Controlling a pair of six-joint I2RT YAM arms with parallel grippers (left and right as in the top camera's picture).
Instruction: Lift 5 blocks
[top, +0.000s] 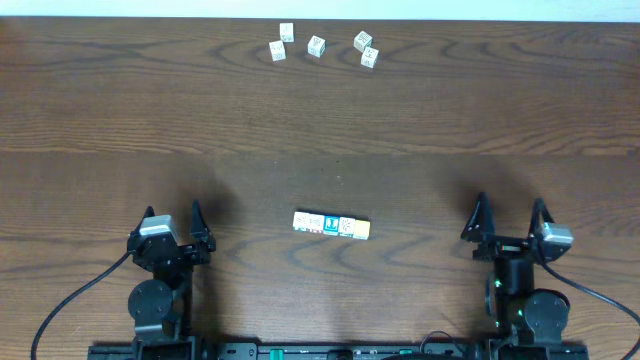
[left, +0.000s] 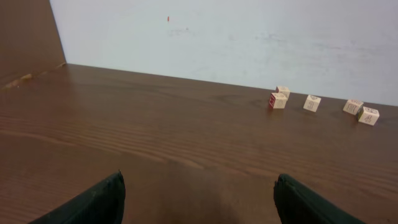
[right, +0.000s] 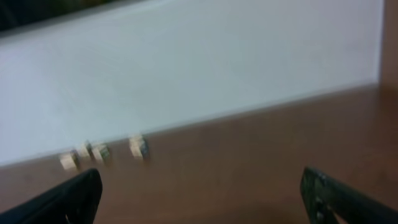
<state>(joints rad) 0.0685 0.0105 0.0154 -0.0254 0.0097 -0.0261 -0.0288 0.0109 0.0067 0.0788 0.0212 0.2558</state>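
Left gripper (top: 173, 210) parked at near desk (top: 100, 150) edge, fingers (left: 99, 202) apart, empty. Between the arms, five blocks (top: 331, 225) sit touching in one row, likely lined up for an end-to-end squeeze; five spare cubes (top: 316, 46) scattered far back. Right gripper (top: 510, 203) likewise spread wide, holding nothing.
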